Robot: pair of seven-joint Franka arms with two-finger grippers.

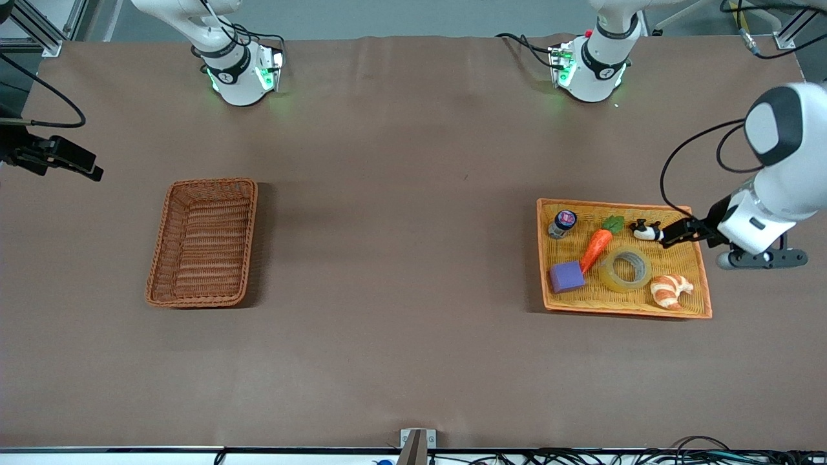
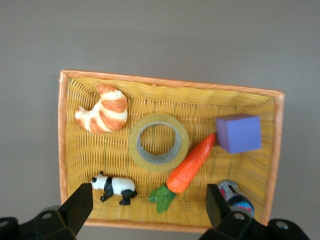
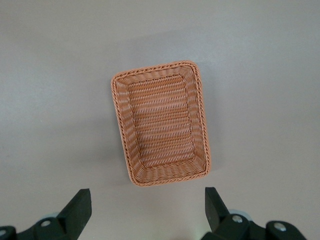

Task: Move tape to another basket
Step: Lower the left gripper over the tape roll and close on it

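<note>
The tape (image 1: 625, 268), a translucent yellowish ring, lies flat in the yellow tray with the orange rim (image 1: 620, 205); it also shows in the left wrist view (image 2: 159, 142). My left gripper (image 1: 672, 234) is open and empty, up over the tray's rim beside the toy panda (image 1: 646, 230); in its wrist view (image 2: 148, 205) the jaws stand wide apart. The reddish-brown wicker basket (image 1: 213, 183) stands empty toward the right arm's end and shows in the right wrist view (image 3: 160, 120). My right gripper (image 1: 87, 168) is open and empty, held above the table beside the basket (image 3: 147, 207).
The tray also holds a croissant (image 1: 670, 289), a carrot (image 1: 597, 248), a purple cube (image 1: 566, 276) and a small jar (image 1: 563, 223), all close round the tape. Brown table cloth lies between tray and basket.
</note>
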